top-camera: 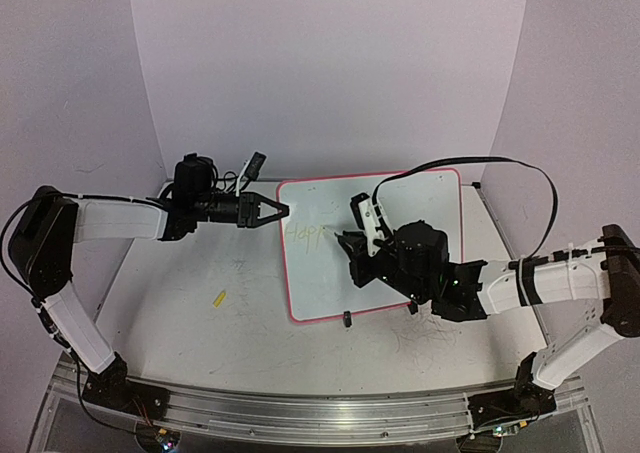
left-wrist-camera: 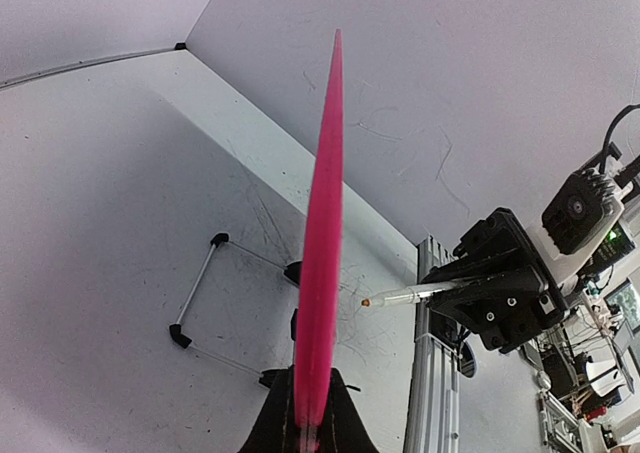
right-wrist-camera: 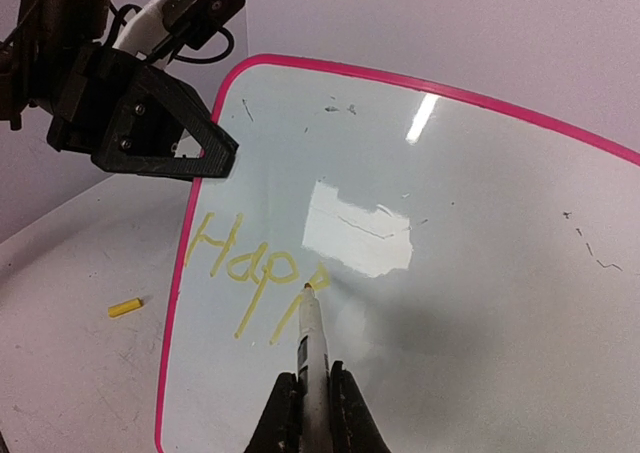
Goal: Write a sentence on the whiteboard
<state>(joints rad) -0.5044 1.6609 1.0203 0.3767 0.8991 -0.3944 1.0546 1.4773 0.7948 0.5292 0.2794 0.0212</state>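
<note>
The whiteboard [top-camera: 410, 218], white with a pink rim, sits mid-table. The sentence [top-camera: 305, 233] stands as yellow letters "Happ" near the board's left edge, clearer in the right wrist view [right-wrist-camera: 245, 258]. My right gripper [right-wrist-camera: 315, 378] is shut on a white marker [right-wrist-camera: 311, 338], whose tip touches the board at the last letter. From above, this gripper [top-camera: 358, 248] hovers over the board's middle. My left gripper [top-camera: 275, 211] is shut on the board's left rim, seen edge-on in the left wrist view [left-wrist-camera: 322, 223] between the jaws [left-wrist-camera: 310, 398].
A small yellow cap [top-camera: 219, 298] lies on the tabletop left of the board; it also shows in the right wrist view [right-wrist-camera: 125, 307]. Two black clip feet [top-camera: 347, 319] stick out at the board's near edge. A metal rail [top-camera: 320, 408] runs along the table's near edge. Walls enclose the back and sides.
</note>
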